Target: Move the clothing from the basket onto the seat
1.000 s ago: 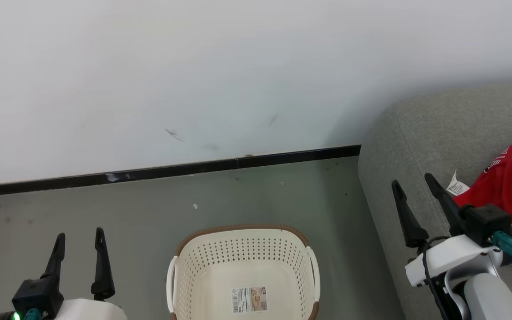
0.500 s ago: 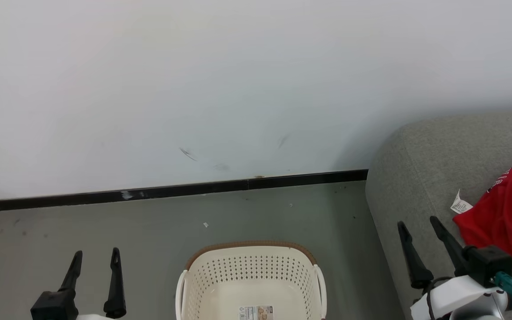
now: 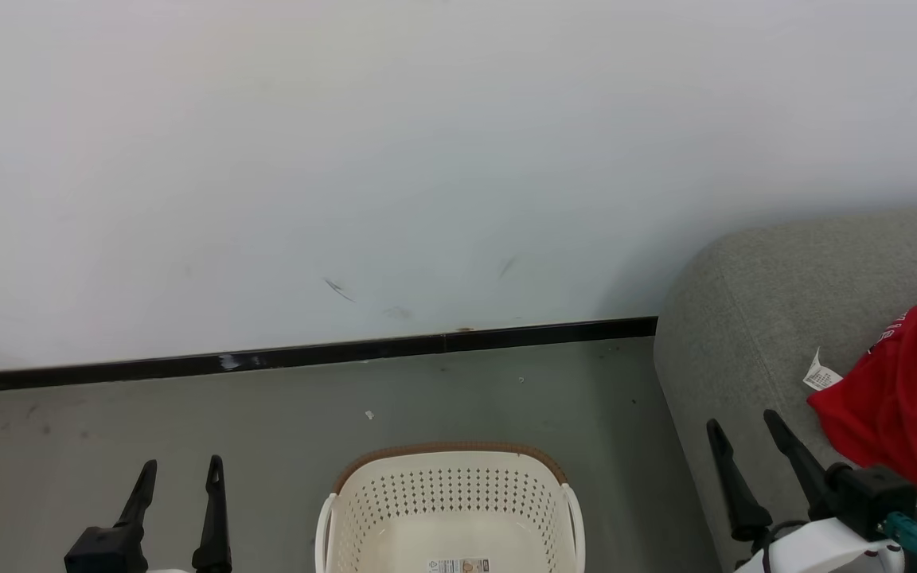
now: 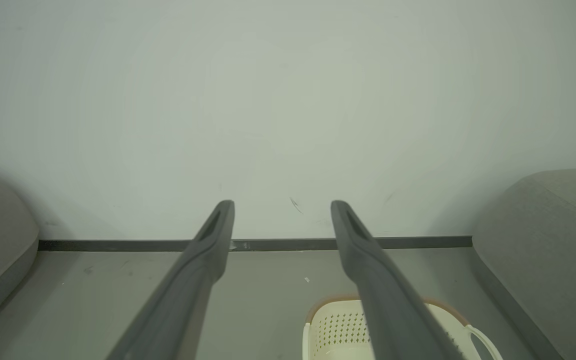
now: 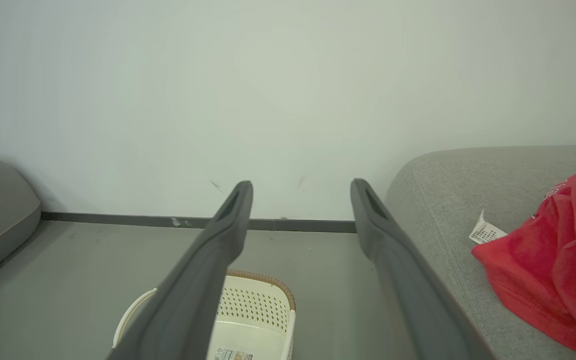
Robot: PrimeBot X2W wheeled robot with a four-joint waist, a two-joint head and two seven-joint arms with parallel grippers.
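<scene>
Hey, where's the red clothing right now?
The red clothing lies on the grey sofa at the head view's right edge, just right of the right gripper; the basket stands on the floor to its left.

I see the grey floor [image 3: 188,414] carrying the basket [image 3: 450,509] at six o'clock; at four o'clock, the sofa [image 3: 745,318] holds red clothing [image 3: 904,406].

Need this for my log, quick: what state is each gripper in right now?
Left gripper: open, holding nothing.
Right gripper: open, holding nothing.
</scene>
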